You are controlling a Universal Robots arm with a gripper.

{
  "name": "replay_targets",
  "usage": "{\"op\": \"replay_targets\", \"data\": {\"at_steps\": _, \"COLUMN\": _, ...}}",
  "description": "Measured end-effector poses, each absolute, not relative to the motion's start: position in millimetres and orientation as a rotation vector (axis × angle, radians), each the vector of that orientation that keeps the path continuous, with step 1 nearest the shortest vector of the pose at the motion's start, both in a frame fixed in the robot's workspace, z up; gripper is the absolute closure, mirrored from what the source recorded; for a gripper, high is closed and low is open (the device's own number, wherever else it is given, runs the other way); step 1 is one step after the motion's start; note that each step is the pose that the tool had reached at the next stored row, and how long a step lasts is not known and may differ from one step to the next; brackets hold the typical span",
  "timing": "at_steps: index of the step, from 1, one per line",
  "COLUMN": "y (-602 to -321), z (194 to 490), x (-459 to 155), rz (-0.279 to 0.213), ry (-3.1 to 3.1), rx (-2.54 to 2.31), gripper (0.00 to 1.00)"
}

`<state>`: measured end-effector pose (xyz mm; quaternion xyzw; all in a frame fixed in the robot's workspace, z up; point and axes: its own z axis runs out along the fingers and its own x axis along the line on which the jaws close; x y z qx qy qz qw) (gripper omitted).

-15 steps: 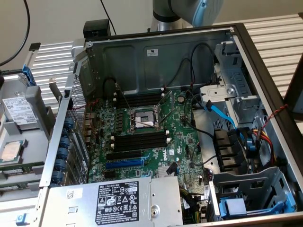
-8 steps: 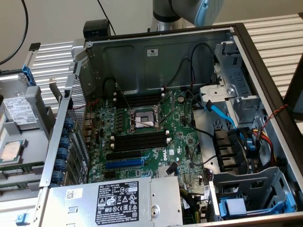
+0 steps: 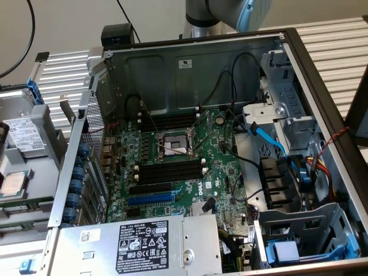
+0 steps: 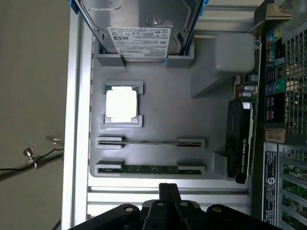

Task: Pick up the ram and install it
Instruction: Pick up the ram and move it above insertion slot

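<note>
Your gripper (image 4: 168,188) has its fingers pressed together with nothing between them. In the wrist view it hangs over the rim of the tray (image 4: 163,120), on the side where the ram lies. The ram (image 4: 151,169) sits on edge in the tray's holder nearest the gripper, its green strip running between two grey end blocks (the fingers are close to it but not touching it). Further into the tray, a second holder (image 4: 151,142) of the same shape runs parallel to the ram and shows just a thin dark line. Beyond that, the CPU (image 4: 122,104) sits in a square recess of the tray. At the tray's end farthest from the gripper lies a hard drive (image 4: 139,28) with a white label. A black card (image 4: 240,143) stands along the tray's edge by the ends of both holders. In the exterior view you can see the tray (image 3: 49,144) just beside the open case (image 3: 310,69), on the exterior view's left. The arm (image 3: 221,14) shows well apart from the tray, past the case's far wall. Inside the case, away from the tray, the motherboard (image 3: 172,167) lies exposed, with long black slots (image 3: 169,172) on either side of its socket (image 3: 172,146).
</note>
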<state>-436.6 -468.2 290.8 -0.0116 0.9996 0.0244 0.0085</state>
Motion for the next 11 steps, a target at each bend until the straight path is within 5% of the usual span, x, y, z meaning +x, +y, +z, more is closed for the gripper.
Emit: {"op": "replay_targets", "data": {"at_steps": 11, "y": -468.2, "z": 279.0, "x": -436.6, "rz": 0.078, "ry": 3.117, "rx": -0.267, "gripper": 0.89}}
